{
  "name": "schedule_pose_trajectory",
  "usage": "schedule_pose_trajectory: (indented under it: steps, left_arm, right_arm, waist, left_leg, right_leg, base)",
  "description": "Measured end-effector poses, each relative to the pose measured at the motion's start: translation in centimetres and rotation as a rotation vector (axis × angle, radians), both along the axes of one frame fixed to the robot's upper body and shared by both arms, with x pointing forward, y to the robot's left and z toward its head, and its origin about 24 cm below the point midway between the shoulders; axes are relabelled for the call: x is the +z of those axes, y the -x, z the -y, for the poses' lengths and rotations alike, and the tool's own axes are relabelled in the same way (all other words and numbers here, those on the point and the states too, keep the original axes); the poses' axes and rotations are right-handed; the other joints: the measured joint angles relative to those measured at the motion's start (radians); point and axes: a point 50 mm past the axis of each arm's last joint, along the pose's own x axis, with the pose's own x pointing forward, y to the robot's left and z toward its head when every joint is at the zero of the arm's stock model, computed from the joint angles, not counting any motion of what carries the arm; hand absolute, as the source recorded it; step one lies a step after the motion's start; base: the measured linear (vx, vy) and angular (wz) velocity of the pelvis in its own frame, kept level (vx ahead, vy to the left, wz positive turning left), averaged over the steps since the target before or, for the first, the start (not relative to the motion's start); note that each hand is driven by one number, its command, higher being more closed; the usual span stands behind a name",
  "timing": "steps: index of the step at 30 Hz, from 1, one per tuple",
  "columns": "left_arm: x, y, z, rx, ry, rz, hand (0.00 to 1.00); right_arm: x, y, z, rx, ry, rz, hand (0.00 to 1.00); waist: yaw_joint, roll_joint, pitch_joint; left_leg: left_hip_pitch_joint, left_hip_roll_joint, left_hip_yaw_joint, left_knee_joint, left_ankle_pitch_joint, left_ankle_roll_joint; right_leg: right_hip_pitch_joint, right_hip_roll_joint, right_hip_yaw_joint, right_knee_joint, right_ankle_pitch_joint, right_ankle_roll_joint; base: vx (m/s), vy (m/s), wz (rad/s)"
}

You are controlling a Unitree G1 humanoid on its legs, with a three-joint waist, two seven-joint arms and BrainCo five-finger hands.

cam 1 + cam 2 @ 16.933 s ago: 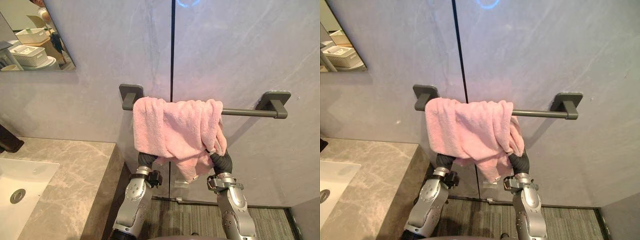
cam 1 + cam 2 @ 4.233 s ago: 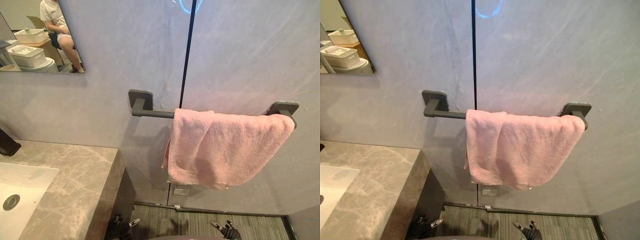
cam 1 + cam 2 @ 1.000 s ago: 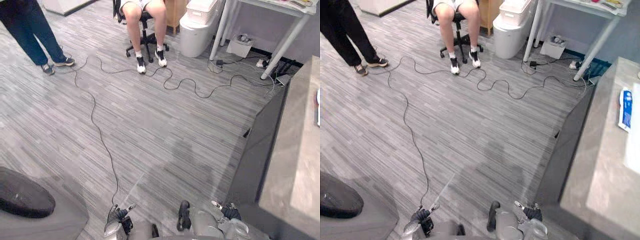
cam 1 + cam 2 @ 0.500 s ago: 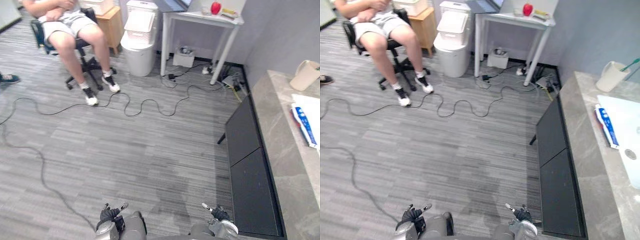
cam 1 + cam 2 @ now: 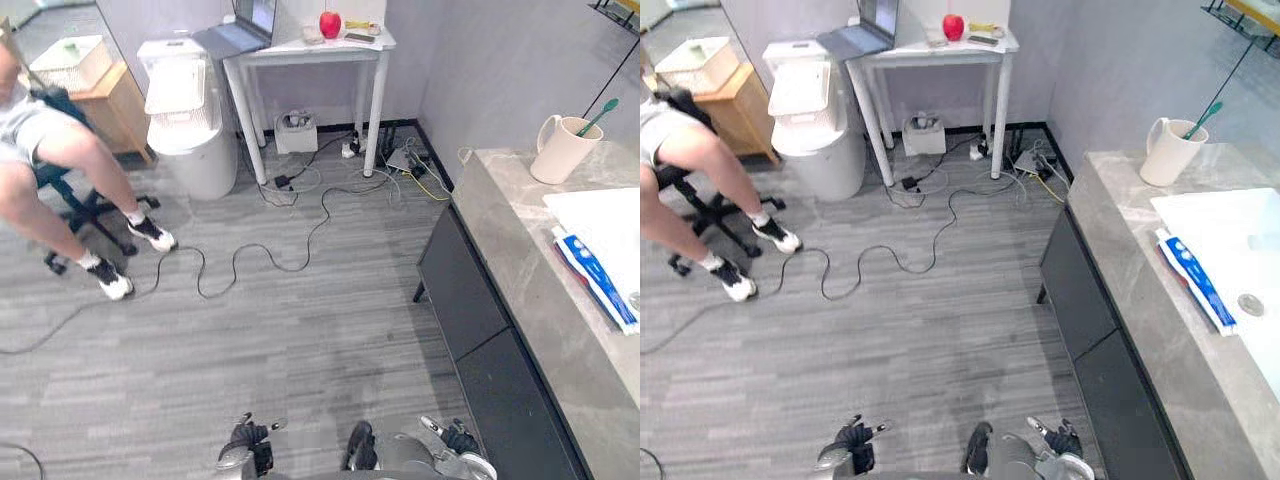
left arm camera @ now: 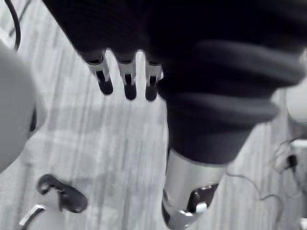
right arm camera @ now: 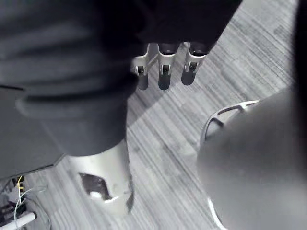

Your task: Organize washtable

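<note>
Grey plank floor point(image 5: 890, 330) lies ahead of you. The washtable point(image 5: 1120, 240) runs along its right side, with its white sink point(image 5: 1225, 235) cut off at the picture's edge. A cup point(image 5: 1162, 152) holding a toothbrush point(image 5: 1202, 115) stands at the washtable's far corner. A toothpaste tube point(image 5: 1193, 280) lies along the sink's front edge. Your left hand point(image 6: 128, 81) and right hand point(image 7: 164, 74) hang low over the floor, fingers straight and empty.

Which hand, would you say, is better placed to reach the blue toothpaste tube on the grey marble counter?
Right, probably: the right hand hangs beside the grey marble counter holding the blue toothpaste tube; the left hand is farther.
</note>
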Motion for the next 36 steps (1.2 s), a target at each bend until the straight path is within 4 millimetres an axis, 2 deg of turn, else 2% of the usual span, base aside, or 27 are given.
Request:
schedule_pose_trajectory:
  steps: [2, 3, 5, 6, 8, 9, 10, 11, 12, 13, 14, 15, 16, 17, 19, 21, 22, 23, 25, 26, 27, 28, 31, 32, 33, 34, 36]
  left_arm:
    - [0.3, -0.4, -1.4, 0.005, -0.029, 0.017, 0.00]
    - [0.6, -0.4, -3.3, 0.035, -0.059, 0.026, 0.00]
    - [1.5, 0.2, -7.2, 0.119, -0.123, 0.065, 0.00]
    - [1.7, 0.4, -7.7, 0.142, -0.125, 0.089, 0.00]
    - [1.4, 0.3, -6.0, 0.182, -0.065, 0.111, 0.00]
    - [1.1, 0.3, -5.1, 0.186, -0.035, 0.108, 0.00]
    - [0.6, 0.7, -3.1, 0.190, 0.019, 0.085, 0.00]
    - [0.3, 1.0, -2.1, 0.199, 0.050, 0.074, 0.00]
    - [0.3, 1.2, -2.5, 0.203, 0.040, 0.071, 0.00]
    - [0.3, 1.4, -3.2, 0.209, 0.020, 0.066, 0.00]
    - [0.4, 1.3, -3.4, 0.211, 0.014, 0.067, 0.00]
    - [0.4, 1.2, -3.4, 0.214, 0.007, 0.064, 0.00]
    - [0.3, 1.3, -3.3, 0.213, 0.009, 0.057, 0.00]
    - [0.2, 1.4, -3.2, 0.212, 0.014, 0.049, 0.00]
    - [-0.1, 1.6, -2.5, 0.202, 0.031, 0.025, 0.00]
    - [-0.2, 1.4, -2.2, 0.191, 0.040, 0.023, 0.00]
    - [-0.2, 1.3, -2.0, 0.184, 0.045, 0.018, 0.00]
    - [-0.2, 0.7, -1.5, 0.155, 0.053, 0.016, 0.00]
    - [-0.3, 0.6, -1.0, 0.135, 0.062, 0.007, 0.00]
    - [-0.3, 0.6, -1.1, 0.133, 0.060, 0.006, 0.00]
    - [-0.4, 0.5, -0.5, 0.134, 0.073, 0.007, 0.00]
    - [-0.3, 0.4, -0.1, 0.128, 0.079, 0.011, 0.00]
    - [-0.2, -0.2, 0.3, 0.120, 0.087, 0.031, 0.00]
    - [-0.1, -0.2, 0.1, 0.124, 0.081, 0.038, 0.00]
    - [-0.1, -0.2, 0.1, 0.125, 0.080, 0.041, 0.00]
    - [0.1, -0.3, -0.1, 0.128, 0.075, 0.052, 0.00]
    - [0.2, -0.3, -0.3, 0.131, 0.069, 0.062, 0.00]
  right_arm:
    - [0.1, -0.3, 0.1, 0.019, 0.005, -0.001, 0.00]
    - [0.1, -0.5, 0.0, 0.029, -0.001, 0.003, 0.00]
    - [0.1, -0.5, -0.2, -0.022, -0.018, 0.018, 0.00]
    - [0.0, -0.1, 0.0, -0.041, -0.011, 0.013, 0.00]
    - [0.1, 0.1, 0.1, -0.043, 0.006, 0.003, 0.00]
    - [0.0, 0.0, 0.0, -0.037, 0.004, 0.003, 0.00]
    - [0.1, 0.0, 0.3, -0.024, 0.016, 0.004, 0.00]
    - [0.1, -0.2, 0.1, -0.007, 0.014, 0.004, 0.00]
    - [0.0, -0.1, -0.4, -0.001, 0.001, 0.000, 0.00]
    - [-0.1, 0.0, -1.2, 0.012, -0.015, -0.003, 0.00]
    - [-0.2, 0.1, -1.5, 0.011, -0.024, -0.006, 0.00]
    - [-0.2, -0.2, -2.2, 0.012, -0.043, 0.001, 0.00]
    - [0.0, -0.8, -2.6, 0.015, -0.052, 0.016, 0.00]
    - [0.1, -1.0, -2.6, 0.017, -0.048, 0.023, 0.00]
    - [0.4, -1.6, -2.3, 0.031, -0.028, 0.048, 0.00]
    - [0.5, -1.9, -2.3, 0.045, -0.020, 0.057, 0.00]
    - [0.7, -2.2, -2.2, 0.046, -0.016, 0.067, 0.00]
    - [0.9, -2.6, -1.8, 0.038, -0.004, 0.079, 0.00]
    - [1.0, -2.8, -1.1, 0.035, 0.013, 0.083, 0.00]
    - [0.8, -2.3, -1.1, 0.026, 0.007, 0.066, 0.00]
    - [0.8, -2.2, -0.4, 0.014, 0.024, 0.062, 0.00]
    - [0.7, -2.0, -0.1, 0.011, 0.031, 0.053, 0.00]
    - [0.6, -1.6, 0.0, 0.021, 0.038, 0.033, 0.00]
    - [0.5, -1.5, -0.1, 0.028, 0.035, 0.025, 0.00]
    - [0.4, -1.4, -0.2, 0.029, 0.033, 0.022, 0.00]
    - [0.3, -1.4, -0.3, 0.031, 0.029, 0.014, 0.00]
    - [0.2, -1.2, -0.4, 0.032, 0.027, 0.006, 0.00]
  waist:
    - [0.005, -0.014, 0.001]
    - [0.011, -0.021, 0.000]
    - [0.021, -0.043, 0.016]
    - [0.026, -0.041, 0.016]
    - [0.042, -0.021, 0.020]
    - [0.041, -0.012, 0.019]
    - [0.042, 0.007, 0.007]
    - [0.045, 0.003, -0.004]
    - [0.045, -0.010, -0.014]
    - [0.038, -0.042, -0.039]
    - [0.042, -0.053, -0.044]
    - [0.050, -0.072, -0.047]
    - [0.045, -0.077, -0.044]
    - [0.044, -0.072, -0.041]
    - [0.043, -0.047, -0.033]
    - [0.043, -0.030, -0.038]
    - [0.040, -0.021, -0.035]
    - [0.040, -0.005, -0.026]
    - [0.040, 0.004, -0.017]
    - [0.039, -0.015, -0.013]
    - [0.039, 0.012, 0.004]
    - [0.040, 0.014, 0.003]
    - [0.032, 0.014, 0.005]
    - [0.029, 0.012, 0.006]
    - [0.035, 0.004, 0.012]
    - [0.045, 0.006, 0.012]
    - [0.043, 0.001, 0.012]
  left_leg:
    - [-0.050, -0.008, -0.005, -0.056, -0.023, 0.039]
    - [-0.075, -0.019, -0.006, -0.119, -0.036, 0.060]
    - [-0.123, -0.065, -0.098, -0.300, -0.038, 0.056]
    - [-0.140, -0.091, -0.165, -0.368, -0.038, 0.056]
    - [-0.178, -0.161, -0.334, -0.511, -0.033, 0.061]
    - [-0.176, -0.175, -0.361, -0.543, -0.032, 0.062]
    - [-0.164, -0.170, -0.364, -0.569, -0.015, 0.058]
    - [-0.131, -0.165, -0.294, -0.539, 0.019, 0.050]
    - [-0.131, -0.172, -0.255, -0.534, 0.002, 0.059]
    - [-0.109, -0.177, -0.191, -0.534, -0.019, 0.067]
    - [-0.096, -0.176, -0.154, -0.538, -0.027, 0.074]
    - [-0.068, -0.173, -0.086, -0.551, -0.032, 0.082]
    - [-0.020, -0.172, -0.027, -0.584, -0.034, 0.086]
    - [0.012, -0.172, -0.004, -0.604, -0.034, 0.087]
    - [0.133, -0.172, 0.096, -0.696, -0.034, 0.087]
    - [0.189, -0.173, 0.159, -0.758, -0.034, 0.087]
    - [0.203, -0.173, 0.172, -0.785, -0.033, 0.084]
    - [0.218, -0.164, 0.190, -0.813, -0.029, 0.077]
    - [0.241, -0.160, 0.207, -0.825, -0.023, 0.067]
    - [0.277, -0.169, 0.202, -0.822, -0.019, 0.056]
    - [0.307, -0.151, 0.199, -0.813, -0.009, 0.033]
    - [0.304, -0.141, 0.194, -0.778, 0.017, 0.014]
    - [0.259, -0.093, 0.139, -0.589, 0.086, 0.038]
    - [0.192, -0.042, 0.091, -0.402, 0.137, 0.058]
    - [0.167, -0.025, 0.074, -0.328, 0.128, 0.061]
    - [0.130, -0.014, 0.039, -0.242, 0.094, 0.065]
    - [0.087, -0.024, 0.025, -0.232, 0.041, 0.061]
  right_leg:
    - [0.038, 0.004, 0.076, -0.028, 0.000, 0.002]
    - [0.050, 0.005, 0.130, -0.035, -0.001, 0.003]
    - [0.087, 0.010, 0.238, -0.047, -0.008, 0.026]
    - [0.090, 0.013, 0.279, -0.047, -0.015, 0.038]
    - [0.084, 0.009, 0.390, -0.030, -0.049, 0.073]
    - [0.083, 0.009, 0.419, -0.014, -0.065, 0.087]
    - [0.068, 0.018, 0.483, 0.038, -0.111, 0.108]
    - [0.058, 0.014, 0.557, 0.093, -0.148, 0.138]
    - [0.049, -0.002, 0.586, 0.106, -0.158, 0.150]
    - [0.024, -0.026, 0.595, 0.121, -0.154, 0.161]
    - [0.007, -0.038, 0.591, 0.133, -0.146, 0.174]
    - [-0.028, -0.052, 0.578, 0.176, -0.127, 0.207]
    - [-0.080, -0.069, 0.516, 0.254, -0.097, 0.250]
    - [-0.108, -0.082, 0.463, 0.297, -0.081, 0.259]
    - [-0.148, -0.161, 0.193, 0.388, -0.101, 0.220]
    - [-0.179, -0.175, 0.064, 0.361, -0.114, 0.196]
    - [-0.205, -0.170, 0.025, 0.342, -0.112, 0.194]
    - [-0.253, -0.152, -0.012, 0.305, -0.099, 0.173]
    - [-0.276, -0.130, -0.027, 0.216, -0.050, 0.125]
    - [-0.248, -0.129, -0.023, 0.159, 0.029, 0.087]
    - [-0.218, -0.117, -0.037, 0.166, 0.025, 0.075]
    - [-0.200, -0.118, -0.037, 0.166, 0.003, 0.073]
    - [-0.121, -0.098, -0.037, 0.110, -0.016, 0.067]
    - [-0.055, -0.074, -0.026, 0.049, -0.017, 0.067]
    - [-0.034, -0.064, -0.013, 0.025, -0.017, 0.066]
    - [0.005, -0.050, 0.014, -0.008, -0.017, 0.066]
    - [0.053, -0.048, 0.045, -0.035, -0.017, 0.067]
  base:
    - [0.34, -0.002, -1.33]
    - [0.25, 0.044, -1.29]
    - [0.32, 0.120, -1.55]
    - [0.35, 0.251, -1.52]
    - [0.26, 0.294, -1.43]
    - [0.27, 0.403, -1.44]
    - [0.33, 0.475, -1.71]
    - [0.40, 0.566, -1.74]
    - [0.34, 0.439, -1.63]
    - [0.25, 0.298, -1.16]
    - [0.28, 0.321, -1.54]
    - [0.24, 0.266, -1.60]
    - [0.20, 0.241, -1.53]
    - [0.22, 0.256, -1.34]
    - [0.18, 0.218, -1.14]
    - [0.16, 0.116, -0.84]
    - [0.25, 0.021, -0.83]
    - [0.22, -0.036, -0.55]
    - [0.26, -0.084, -0.32]
    - [0.34, -0.121, -0.19]
    - [0.35, -0.146, -0.06]
    - [0.41, -0.197, -0.07]
    - [0.28, -0.186, -0.05]
    - [0.23, -0.165, -0.22]
    - [0.23, -0.145, -0.51]
    - [0.16, -0.059, -0.61]
    - [0.18, -0.010, -0.63]
